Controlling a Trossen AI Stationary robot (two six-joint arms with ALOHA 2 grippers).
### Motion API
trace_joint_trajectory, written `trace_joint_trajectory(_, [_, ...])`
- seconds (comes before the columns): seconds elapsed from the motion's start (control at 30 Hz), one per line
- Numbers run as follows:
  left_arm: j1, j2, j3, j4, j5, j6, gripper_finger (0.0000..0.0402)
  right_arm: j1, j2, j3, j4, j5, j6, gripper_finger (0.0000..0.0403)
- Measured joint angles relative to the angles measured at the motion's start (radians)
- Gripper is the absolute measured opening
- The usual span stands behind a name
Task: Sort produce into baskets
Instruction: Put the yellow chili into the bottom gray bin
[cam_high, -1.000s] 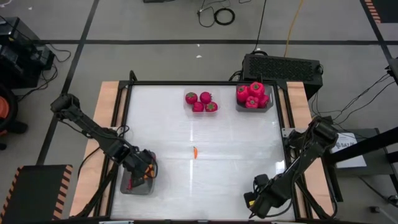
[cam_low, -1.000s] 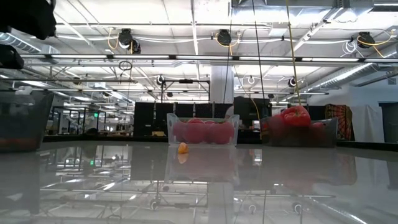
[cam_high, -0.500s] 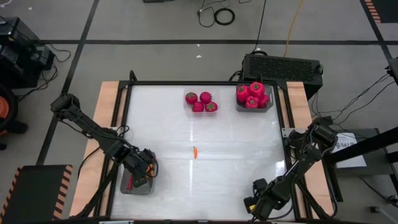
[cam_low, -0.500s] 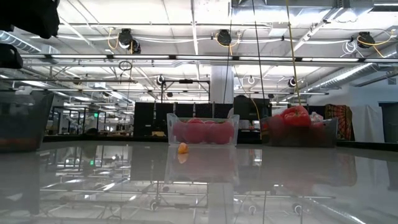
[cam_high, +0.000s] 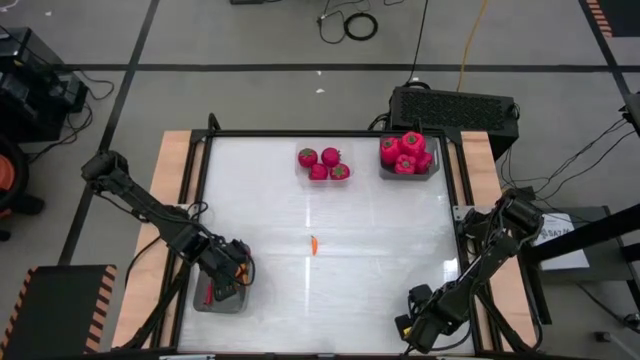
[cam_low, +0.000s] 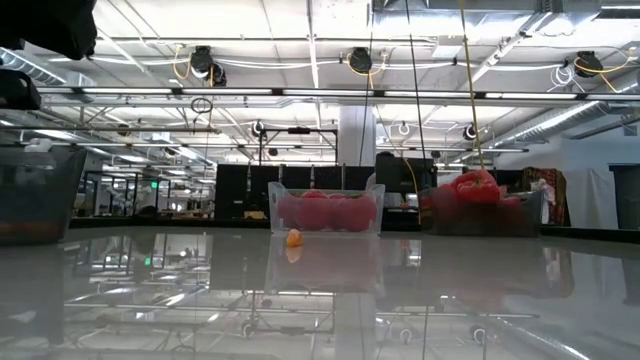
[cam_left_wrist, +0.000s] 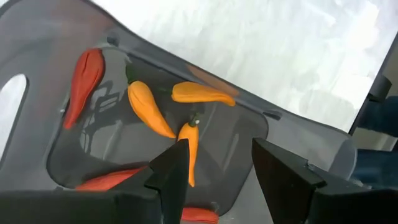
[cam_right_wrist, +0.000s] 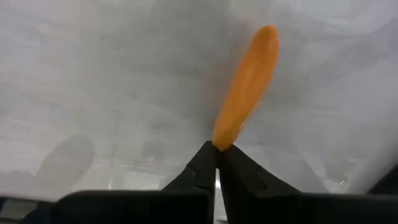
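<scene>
My left gripper (cam_high: 232, 268) hovers open over a grey basket (cam_high: 205, 302) at the near left. In this basket lie several orange and red peppers (cam_left_wrist: 149, 109); one orange pepper (cam_left_wrist: 189, 149) lies below the gap between the fingers. My right gripper (cam_high: 415, 325) is at the near right, shut on an orange pepper (cam_right_wrist: 245, 87). Another small orange pepper (cam_high: 313, 244) lies on the table's middle. At the far edge, red tomatoes fill a clear tray (cam_high: 323, 163) and red bell peppers a grey basket (cam_high: 408, 155). My right gripper pinches the orange pepper's narrow end (cam_right_wrist: 221, 140) between the tips of its two shut fingers. It comes steeply from above. The pepper's body sticks out past the fingertips; whether it rests on the table I cannot tell.
A black box (cam_high: 455, 108) stands behind the table's far right corner. The white table top (cam_high: 380, 240) lies bare between the loose pepper and the far trays. Wooden strips run along the left and right edges.
</scene>
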Motion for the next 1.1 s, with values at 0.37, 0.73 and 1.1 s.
trace_joint_trajectory(0.37, [0.0,-0.004,0.0,0.003,-0.012,0.08,0.0183,-0.092,-0.151,0.0,0.034,0.104,-0.062,0.0002])
trace_joint_trajectory(0.73, [0.0,-0.168,0.107,-0.18,-0.148,0.21,0.0183,-0.349,-0.119,0.002,0.433,0.353,-0.424,0.0001])
trace_joint_trajectory(1.1, [0.033,-0.328,0.118,-0.208,-0.305,0.345,0.0183,-0.601,0.25,0.441,0.596,0.376,-0.918,0.0])
